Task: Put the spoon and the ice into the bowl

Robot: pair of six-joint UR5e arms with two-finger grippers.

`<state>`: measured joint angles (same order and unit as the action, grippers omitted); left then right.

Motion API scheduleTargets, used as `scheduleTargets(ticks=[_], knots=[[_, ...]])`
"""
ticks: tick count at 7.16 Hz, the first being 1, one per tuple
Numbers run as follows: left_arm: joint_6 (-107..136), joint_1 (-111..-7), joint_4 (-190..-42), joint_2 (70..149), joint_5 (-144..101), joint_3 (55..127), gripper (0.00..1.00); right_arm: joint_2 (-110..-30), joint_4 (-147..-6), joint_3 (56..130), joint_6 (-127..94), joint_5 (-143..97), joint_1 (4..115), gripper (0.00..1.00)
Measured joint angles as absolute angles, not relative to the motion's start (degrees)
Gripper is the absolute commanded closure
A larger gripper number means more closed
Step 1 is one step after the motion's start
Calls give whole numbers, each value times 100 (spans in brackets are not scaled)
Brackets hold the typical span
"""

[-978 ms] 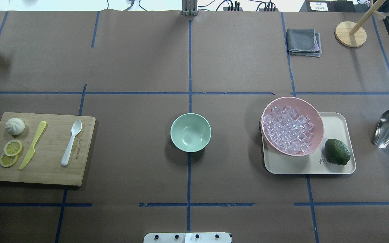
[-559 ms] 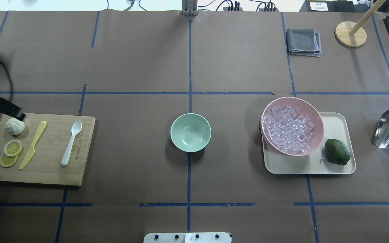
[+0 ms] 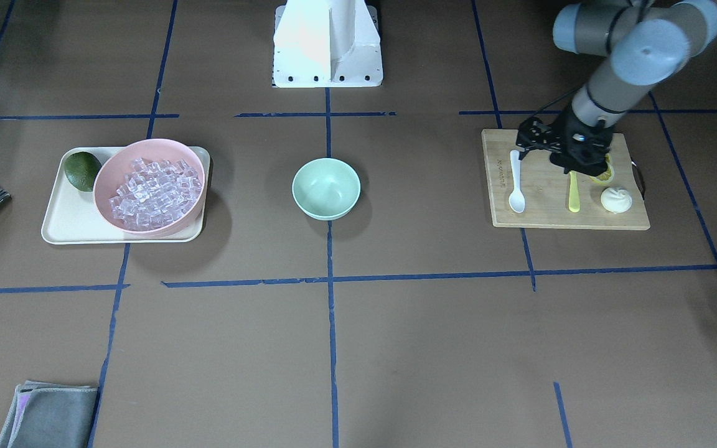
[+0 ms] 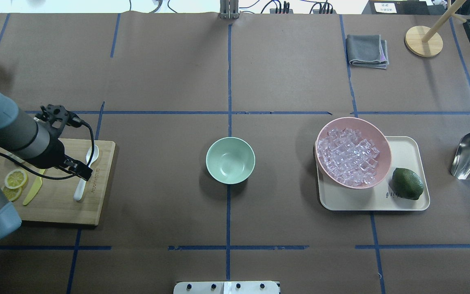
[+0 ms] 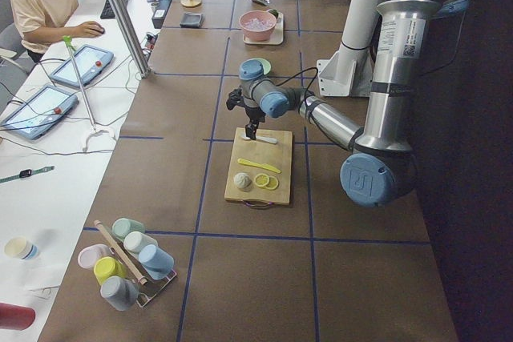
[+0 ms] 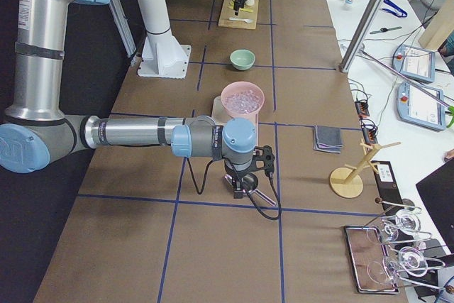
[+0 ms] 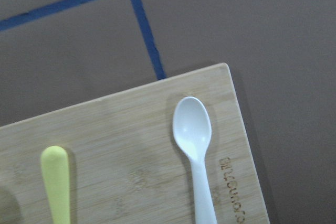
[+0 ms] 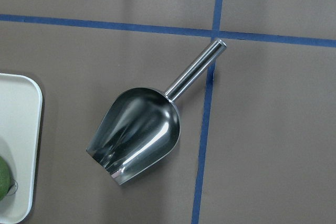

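Left claw (image 4: 82,170) arrived above board (image 4: 61,206), spoon (image 4: 92,152) beside

From overhead my left arm (image 4: 10,134) hides the bun (image 3: 616,200) and half the knife (image 4: 32,192). I can read an open jaw gap on the left end effector (image 4: 83,173), but the right end effector (image 6: 245,189) shows too small. The left wrist view crops the spoon (image 7: 195,145) at its handle.
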<state>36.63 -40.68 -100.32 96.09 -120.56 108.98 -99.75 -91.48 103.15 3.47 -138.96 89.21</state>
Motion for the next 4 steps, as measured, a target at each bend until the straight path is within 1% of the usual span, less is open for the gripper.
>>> scheduleTargets(ticks=[1, 2, 3, 4], knots=[[3702, -3960, -10035, 9672, -12011, 10784, 12, -9975, -9143, 10304, 339, -13933, 8921, 0], [3713, -3916, -10034, 9777, -11996, 10620, 14, -9976, -9141, 10297, 336, -13949, 8921, 0], [3716, -3901, -10031, 9862, -11991, 10506, 21, -9976, -9139, 10296, 335, -13954, 8921, 0], [3717, -3898, -10029, 9894, -11989, 10456, 33, -9975, -9137, 10296, 334, -13956, 8921, 0]])
